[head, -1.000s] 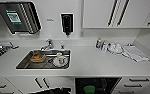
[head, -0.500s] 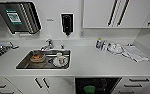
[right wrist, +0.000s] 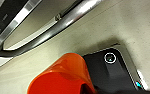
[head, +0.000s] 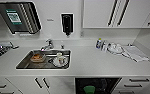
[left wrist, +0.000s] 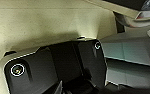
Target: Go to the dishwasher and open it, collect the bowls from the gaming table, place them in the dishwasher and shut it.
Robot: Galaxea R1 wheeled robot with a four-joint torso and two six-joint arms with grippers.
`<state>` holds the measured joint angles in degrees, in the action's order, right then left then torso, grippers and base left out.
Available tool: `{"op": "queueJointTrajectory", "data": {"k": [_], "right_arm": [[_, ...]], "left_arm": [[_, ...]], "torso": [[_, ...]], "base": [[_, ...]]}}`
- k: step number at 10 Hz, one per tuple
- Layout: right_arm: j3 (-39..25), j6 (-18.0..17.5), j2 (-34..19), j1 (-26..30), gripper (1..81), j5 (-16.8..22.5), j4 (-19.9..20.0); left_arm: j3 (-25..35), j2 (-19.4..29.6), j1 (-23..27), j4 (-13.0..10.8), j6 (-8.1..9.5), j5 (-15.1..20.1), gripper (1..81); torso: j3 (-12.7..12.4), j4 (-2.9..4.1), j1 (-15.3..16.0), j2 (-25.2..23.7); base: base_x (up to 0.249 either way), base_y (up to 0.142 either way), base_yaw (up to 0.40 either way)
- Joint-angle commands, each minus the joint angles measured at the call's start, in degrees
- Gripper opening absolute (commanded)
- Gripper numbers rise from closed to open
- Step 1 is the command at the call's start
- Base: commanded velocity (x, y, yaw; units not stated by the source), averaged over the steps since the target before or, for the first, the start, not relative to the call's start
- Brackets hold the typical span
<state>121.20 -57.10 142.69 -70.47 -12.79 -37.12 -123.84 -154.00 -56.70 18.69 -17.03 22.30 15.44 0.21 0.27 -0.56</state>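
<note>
One lime-green bowl (head: pixel 89 89) sits inside the open dishwasher (head: pixel 97 85) under the counter's (head: pixel 91 62) front edge; right wrist view shows an orange bowl (right wrist: pixel 62 76); claw states can't be told

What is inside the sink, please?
In the sink lie a brownish container and a white cup on a plate. What lies beneath them is hidden, and their contents cannot be made out.

Sink (head: pixel 23 65) in countertop (head: pixel 96 62); dishwasher (head: pixel 97 85) below, right of sink; bowl (head: pixel 89 89) inside.
</note>
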Motion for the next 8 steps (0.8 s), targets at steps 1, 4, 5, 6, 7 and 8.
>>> {"op": "queueJointTrajectory", "data": {"k": [1,4,5,6,7,8], "right_arm": [[-2.11,-1.87,-4.05,5.38,1.0,1.27,-0.06],[-5.62,-3.36,-6.95,8.19,1.0,1.53,-0.06],[-6.60,-3.98,-7.92,9.16,1.0,1.54,-0.06],[-7.65,-4.16,-8.79,10.04,1.0,1.71,-0.06],[-8.88,-4.77,-9.59,11.18,1.0,1.89,-0.06],[-10.37,-5.47,-10.55,12.14,1.0,1.89,-0.15]], "left_arm": [[-5.08,-1.31,-1.17,0.56,-3.71,-0.15,81.1],[-10.45,-4.30,-5.83,0.56,-6.00,-0.76,81.1],[-13.71,-6.23,-7.59,0.47,-6.17,-2.87,81.1],[-16.59,-8.16,-9.25,0.47,-7.05,-3.75,81.1],[-18.98,-9.57,-10.32,0.47,-7.93,-3.84,81.1],[-21.34,-10.79,-11.20,0.47,-8.72,-4.27,81.1]], "torso": [[0.00,0.00,0.00,0.00],[0.00,0.00,0.00,0.00],[0.00,0.00,0.00,0.00],[0.00,0.00,0.00,0.00],[0.00,0.00,0.00,0.00],[0.00,0.00,0.00,0.00]], "base": [[0.000,0.000,0.000],[0.000,0.000,0.000],[0.000,0.000,0.000],[0.000,0.000,0.000],[0.000,0.000,0.000],[0.000,0.000,0.000]]}}
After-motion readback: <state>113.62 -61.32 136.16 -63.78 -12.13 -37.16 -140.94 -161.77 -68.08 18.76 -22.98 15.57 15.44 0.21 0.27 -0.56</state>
